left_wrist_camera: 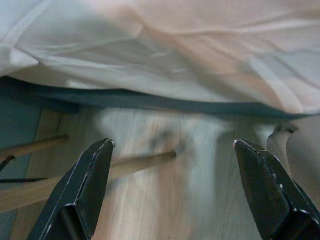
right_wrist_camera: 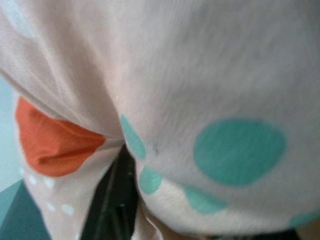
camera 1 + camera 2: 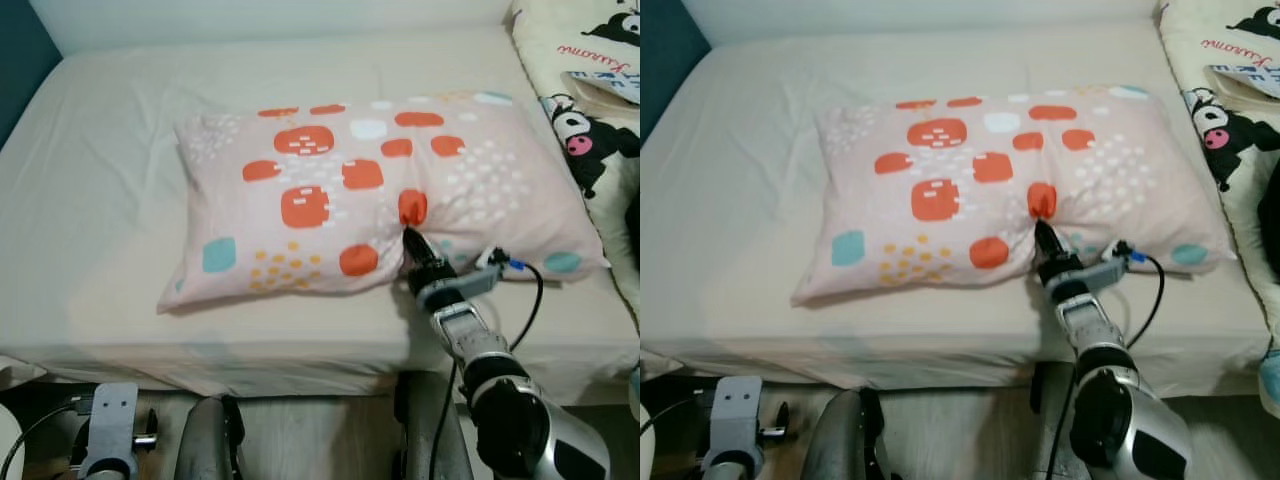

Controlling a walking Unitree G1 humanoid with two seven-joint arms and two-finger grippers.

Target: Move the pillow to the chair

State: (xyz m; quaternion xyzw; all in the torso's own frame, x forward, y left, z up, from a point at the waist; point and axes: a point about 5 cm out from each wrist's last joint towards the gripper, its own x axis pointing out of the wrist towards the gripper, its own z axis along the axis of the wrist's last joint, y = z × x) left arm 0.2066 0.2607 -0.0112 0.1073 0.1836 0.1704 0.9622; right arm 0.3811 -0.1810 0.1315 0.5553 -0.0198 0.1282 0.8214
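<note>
1. The pillow (image 3: 370, 190), pink with orange and teal patches, lay flat on the bed (image 3: 100, 200).
2. The right gripper (image 3: 408, 236) had pinched the pillow's near edge, its black fingers closed on puckered fabric.
3. The left gripper (image 1: 175, 190) hung low by the bed's edge, fingers spread wide and empty.
4. A cartoon-print blanket (image 3: 585, 90) beside the pillow bore red script too small to read.

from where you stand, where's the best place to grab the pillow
The near long edge, from the front. The pillow lies flat across the bed with that edge facing the robot, and soft fabric bunches into a pinchable fold. The right gripper is already shut on such a fold, mid-edge.
</note>
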